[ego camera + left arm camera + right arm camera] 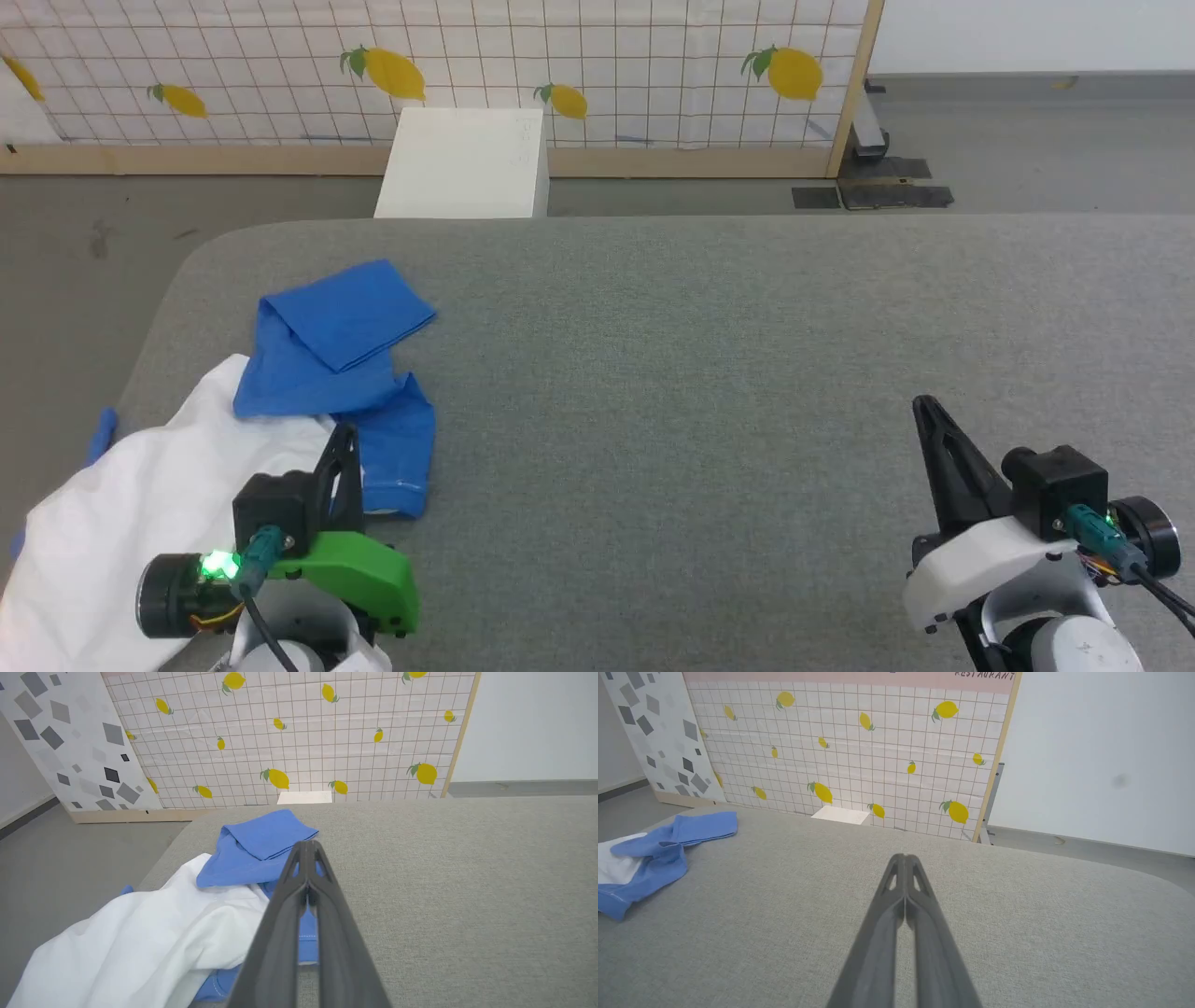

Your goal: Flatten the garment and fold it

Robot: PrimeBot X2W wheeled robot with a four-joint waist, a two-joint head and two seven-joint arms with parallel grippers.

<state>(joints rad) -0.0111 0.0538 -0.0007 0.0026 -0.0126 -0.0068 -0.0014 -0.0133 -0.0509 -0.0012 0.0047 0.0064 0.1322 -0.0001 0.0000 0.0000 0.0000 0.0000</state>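
At the worktop's (700,373) near left corner the garment (140,504) lies crumpled, blue sleeves bunched, white body spilling over the edge. We judge that a careless tug could slide it to the floor (75,252), or a pinch could catch two layers. Our left tool (343,448), over a sleeve, and right tool (926,411), well apart, are both pressed together, empty. A white box (464,163) and a lemon-print screen (607,65) stand beyond, out of our way.

A staged testing lab is indicated: a wood-framed lemon-print panel (607,65) and a terrazzo-print panel (70,742) are stood on grey floor (1027,140) behind a felt-covered table (700,373).
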